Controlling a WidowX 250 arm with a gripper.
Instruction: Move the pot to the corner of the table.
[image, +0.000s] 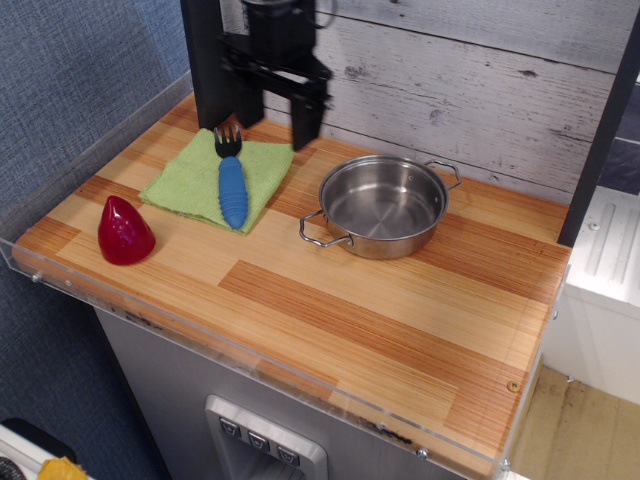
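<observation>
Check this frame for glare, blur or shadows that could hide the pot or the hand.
In the observation.image view, the only one, lighting is even and soft. The pot is sharp, with bright reflections on its rim and inner wall. The hand looks slightly soft-edged and very dark, so detail is lost. The clear acrylic edge shows faint glare.

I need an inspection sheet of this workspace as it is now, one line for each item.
Surface: wood-plank table, acrylic edging.
Job's things: pot empty, upright, right of centre; near right corner of the table free.
Clutter: green cloth with blue fork on it; red object at left.
Tool: tool open, holding nothing, above the cloth's back edge, apart from the pot.
Cables: thin one looping beside the arm at the top.
Surroundings: grey plank wall behind.
</observation>
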